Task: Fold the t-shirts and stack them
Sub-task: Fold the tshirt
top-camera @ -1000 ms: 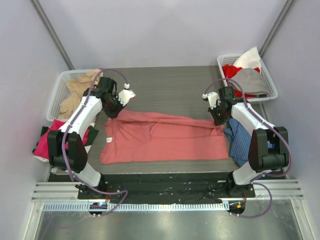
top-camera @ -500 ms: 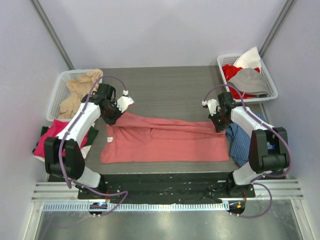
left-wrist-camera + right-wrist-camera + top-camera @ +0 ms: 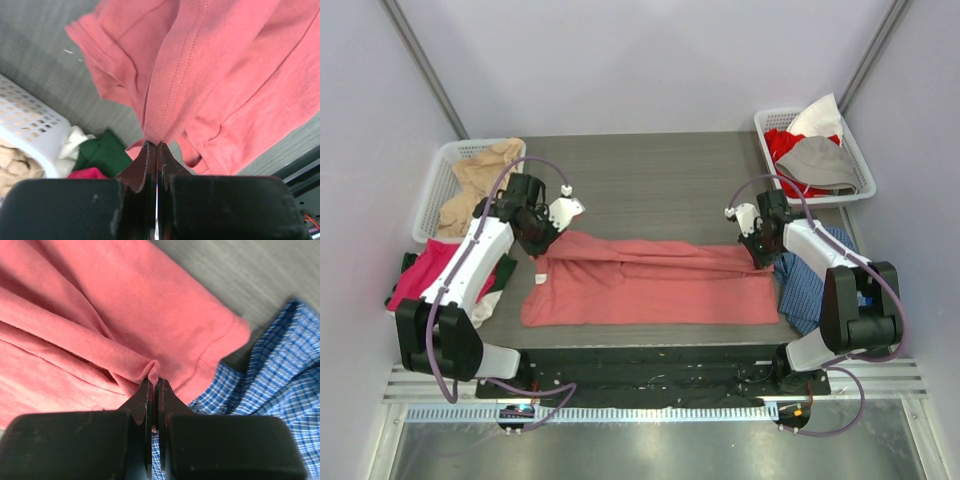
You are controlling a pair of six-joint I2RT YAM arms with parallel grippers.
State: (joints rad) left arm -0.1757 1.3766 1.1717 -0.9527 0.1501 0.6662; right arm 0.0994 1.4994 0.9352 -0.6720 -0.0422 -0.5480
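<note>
A salmon-red t-shirt (image 3: 650, 280) lies spread lengthwise across the dark table, its far edge folded over toward the near side. My left gripper (image 3: 542, 247) is shut on the shirt's far left edge; the left wrist view shows the cloth (image 3: 200, 75) pinched between the closed jaws (image 3: 154, 145). My right gripper (image 3: 761, 257) is shut on the far right edge; the right wrist view shows a fold of the cloth (image 3: 100, 325) pinched at the fingertips (image 3: 154, 381).
A white basket (image 3: 440, 190) with beige cloth stands at the far left. Another basket (image 3: 860, 165) with red, grey and white garments is at the far right. Magenta-pink and green cloth (image 3: 425, 275) lies left of the shirt, a blue checked shirt (image 3: 805, 280) right of it.
Both grippers have moved toward the near edge, dragging the shirt's far edge over its body. The fold has grown.
</note>
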